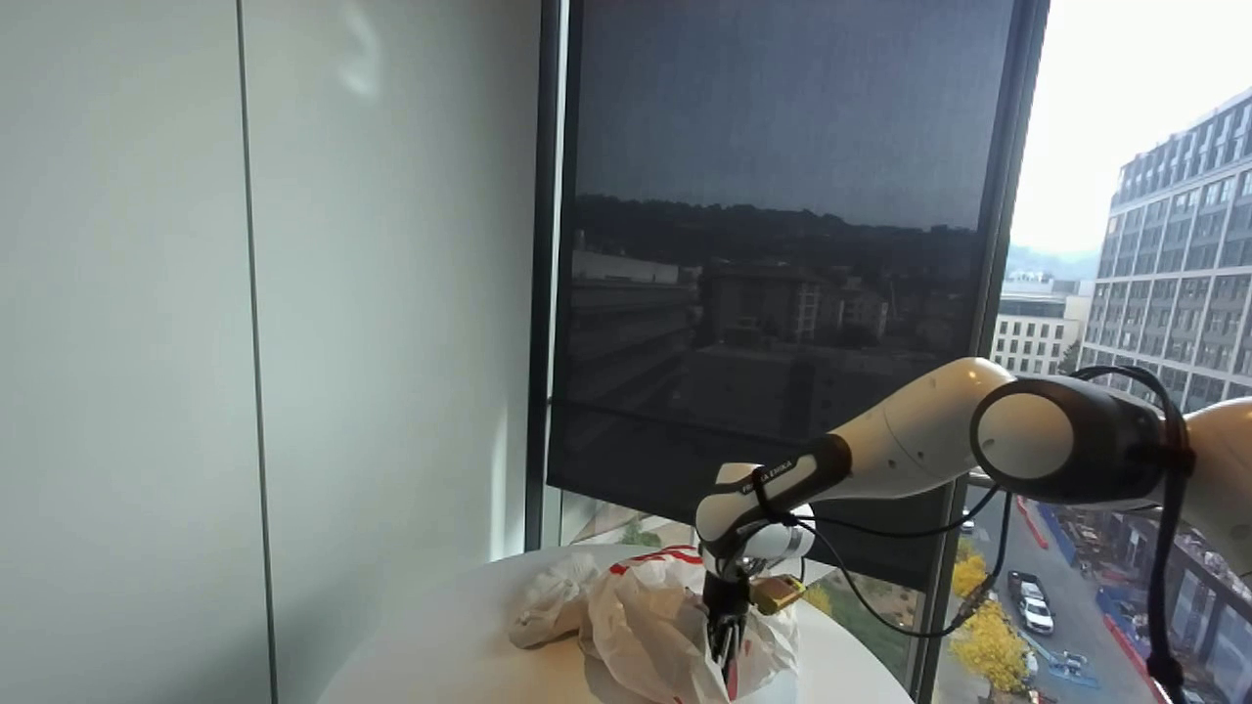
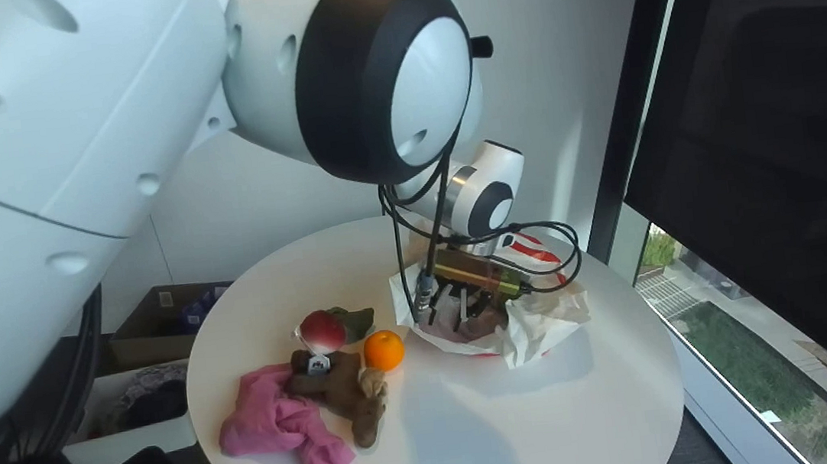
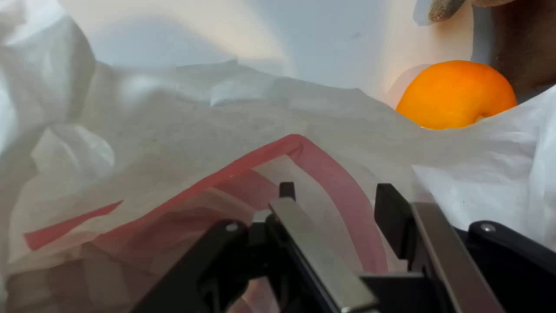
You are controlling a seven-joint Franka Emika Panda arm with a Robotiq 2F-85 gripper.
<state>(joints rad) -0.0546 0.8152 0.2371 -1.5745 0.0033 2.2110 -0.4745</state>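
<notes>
A crumpled white plastic bag [image 2: 546, 322] with red drawstring lies wide-mouthed on the round white table; it also shows in an exterior view [image 1: 641, 626] and fills much of the wrist view [image 3: 173, 126]. My gripper [image 3: 332, 195] points down into the bag's mouth, its fingers apart with nothing solid between them. A red strip of the bag [image 3: 330, 187] runs behind the gap between the fingers; I cannot tell if the fingers touch it. The gripper also shows in both exterior views [image 1: 726, 650] [image 2: 460, 308]. An orange [image 3: 456, 93] sits just outside the bag's rim.
On the table [image 2: 557, 432] beside the bag are the orange [image 2: 384, 350], a brown plush toy [image 2: 341, 385], a pink cloth [image 2: 271, 416], a red round fruit-like thing [image 2: 322, 331] and a dark green piece [image 2: 354, 321]. Boxes [image 2: 153, 313] stand on the floor. Cables [image 2: 536, 230] loop round the wrist.
</notes>
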